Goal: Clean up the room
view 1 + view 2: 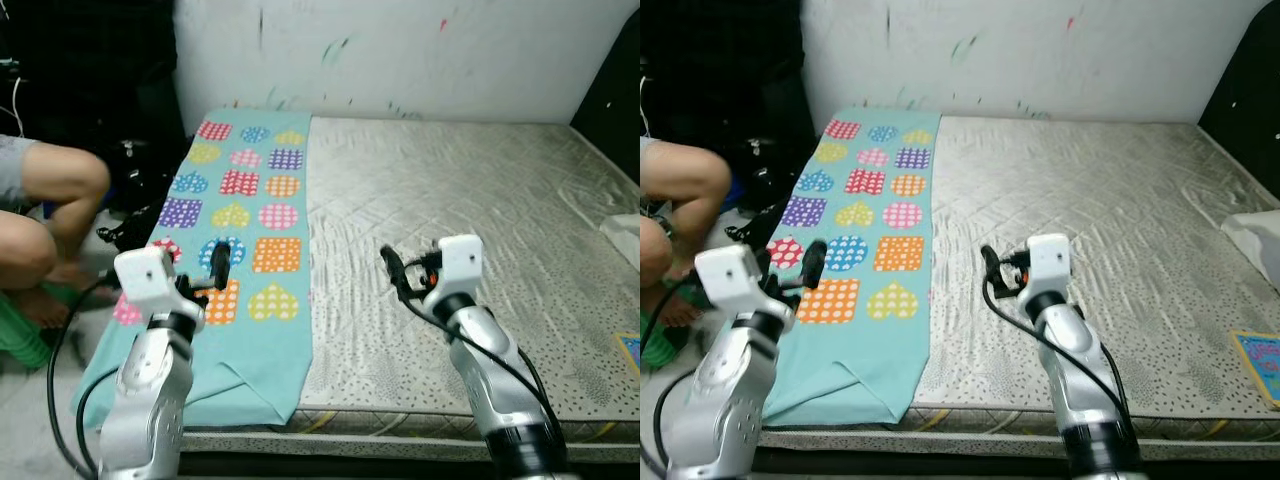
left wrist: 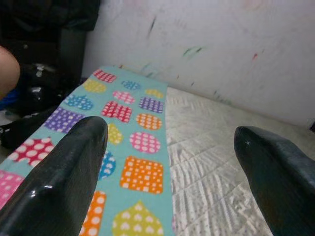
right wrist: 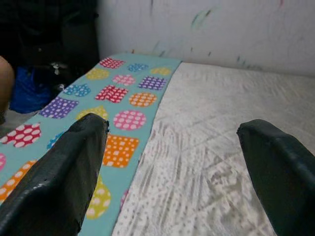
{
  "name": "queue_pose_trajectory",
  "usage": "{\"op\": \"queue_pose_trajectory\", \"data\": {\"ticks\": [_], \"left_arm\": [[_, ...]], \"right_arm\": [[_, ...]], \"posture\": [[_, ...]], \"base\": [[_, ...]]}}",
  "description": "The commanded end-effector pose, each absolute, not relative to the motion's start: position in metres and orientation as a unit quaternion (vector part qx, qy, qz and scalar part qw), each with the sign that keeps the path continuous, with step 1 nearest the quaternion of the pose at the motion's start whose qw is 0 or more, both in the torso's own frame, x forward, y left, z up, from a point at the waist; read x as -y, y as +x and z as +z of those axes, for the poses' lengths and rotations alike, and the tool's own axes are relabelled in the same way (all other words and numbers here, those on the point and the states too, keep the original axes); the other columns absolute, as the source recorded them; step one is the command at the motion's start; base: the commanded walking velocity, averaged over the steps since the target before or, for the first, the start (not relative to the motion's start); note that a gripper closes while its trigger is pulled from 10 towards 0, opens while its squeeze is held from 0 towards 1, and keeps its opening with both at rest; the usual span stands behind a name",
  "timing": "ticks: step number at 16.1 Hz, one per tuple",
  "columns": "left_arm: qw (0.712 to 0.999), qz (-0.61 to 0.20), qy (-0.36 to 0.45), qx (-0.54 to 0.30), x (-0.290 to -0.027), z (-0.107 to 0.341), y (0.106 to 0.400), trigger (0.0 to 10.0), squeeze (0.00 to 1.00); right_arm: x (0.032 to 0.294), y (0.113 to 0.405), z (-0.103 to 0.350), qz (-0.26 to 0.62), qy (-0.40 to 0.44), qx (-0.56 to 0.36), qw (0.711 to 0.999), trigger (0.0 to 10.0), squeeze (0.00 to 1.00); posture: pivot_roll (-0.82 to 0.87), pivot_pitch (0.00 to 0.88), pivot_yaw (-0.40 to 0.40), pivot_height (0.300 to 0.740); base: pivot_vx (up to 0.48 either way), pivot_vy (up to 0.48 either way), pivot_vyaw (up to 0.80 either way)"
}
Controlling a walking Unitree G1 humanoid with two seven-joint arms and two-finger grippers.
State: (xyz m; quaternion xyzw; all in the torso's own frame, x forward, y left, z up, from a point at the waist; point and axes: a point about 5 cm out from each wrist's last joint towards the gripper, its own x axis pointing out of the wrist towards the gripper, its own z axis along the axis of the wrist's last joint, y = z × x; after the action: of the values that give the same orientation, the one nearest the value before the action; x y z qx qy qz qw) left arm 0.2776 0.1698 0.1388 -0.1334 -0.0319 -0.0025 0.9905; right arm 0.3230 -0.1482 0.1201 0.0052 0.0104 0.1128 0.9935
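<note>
A teal blanket (image 1: 245,215) printed with bright dotted hearts and squares lies folded in a long strip along the left side of a grey quilted mattress (image 1: 470,190). Its near end hangs over the bed's front edge. My left gripper (image 1: 218,262) hovers open over the blanket's near part, with nothing between its fingers (image 2: 59,177). My right gripper (image 1: 392,268) is held open above the bare mattress just right of the blanket's edge. It is also empty, and its fingers (image 3: 64,172) are spread wide.
A person (image 1: 40,210) sits at the left of the bed with bent knees, beside a green stool (image 1: 20,335) and dark bags (image 1: 135,190) on the floor. A white cloth (image 1: 625,235) and a blue book (image 1: 630,350) lie at the mattress's right edge. A marked white wall (image 1: 400,50) stands behind.
</note>
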Motion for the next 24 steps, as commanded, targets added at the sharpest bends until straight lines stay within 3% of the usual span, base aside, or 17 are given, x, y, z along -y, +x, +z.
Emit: {"op": "queue_pose_trajectory", "data": {"ticks": [1, 7, 11, 13, 14, 19, 24], "left_arm": [[0.991, 0.001, -0.131, 0.024, -0.172, 0.137, 0.280, 10.0, 0.00], [0.992, 0.020, -0.121, -0.011, -0.181, 0.116, 0.270, 10.0, 0.00], [0.991, 0.029, -0.123, -0.040, -0.183, 0.100, 0.251, 10.0, 0.00], [0.990, 0.035, -0.131, -0.050, -0.184, 0.097, 0.245, 10.0, 0.00], [0.989, 0.035, -0.132, -0.053, -0.182, 0.098, 0.242, 10.0, 0.00], [0.989, 0.036, -0.134, -0.053, -0.183, 0.104, 0.237, 10.0, 0.00], [0.988, 0.032, -0.137, -0.059, -0.178, 0.104, 0.239, 10.0, 0.00]], "right_arm": [[0.153, 0.328, 0.124, 0.100, 0.006, -0.004, 0.995, 10.0, 0.00], [0.166, 0.325, 0.119, 0.091, -0.006, -0.013, 0.996, 10.0, 0.00], [0.169, 0.307, 0.105, 0.095, -0.015, -0.038, 0.995, 10.0, 0.00], [0.172, 0.295, 0.098, 0.100, -0.020, -0.055, 0.993, 10.0, 0.00], [0.177, 0.290, 0.098, 0.097, -0.014, -0.064, 0.993, 10.0, 0.00], [0.170, 0.279, 0.095, 0.117, -0.004, -0.077, 0.990, 10.0, 0.00], [0.162, 0.278, 0.097, 0.134, 0.000, -0.079, 0.988, 10.0, 0.00]], "posture": [[-0.02, 0.000, -0.025, 0.740], [-0.03, 0.000, -0.045, 0.740], [-0.05, 0.000, -0.060, 0.740], [-0.06, 0.044, -0.059, 0.740], [-0.06, 0.109, -0.068, 0.740], [-0.04, 0.163, -0.067, 0.740], [-0.05, 0.149, -0.067, 0.683]], "base": [[0.000, 0.000, 0.00], [0.000, 0.000, 0.00], [0.000, 0.000, 0.00], [0.000, 0.000, 0.00], [0.000, 0.000, 0.00], [0.000, 0.000, 0.00], [0.000, 0.000, 0.00]]}}
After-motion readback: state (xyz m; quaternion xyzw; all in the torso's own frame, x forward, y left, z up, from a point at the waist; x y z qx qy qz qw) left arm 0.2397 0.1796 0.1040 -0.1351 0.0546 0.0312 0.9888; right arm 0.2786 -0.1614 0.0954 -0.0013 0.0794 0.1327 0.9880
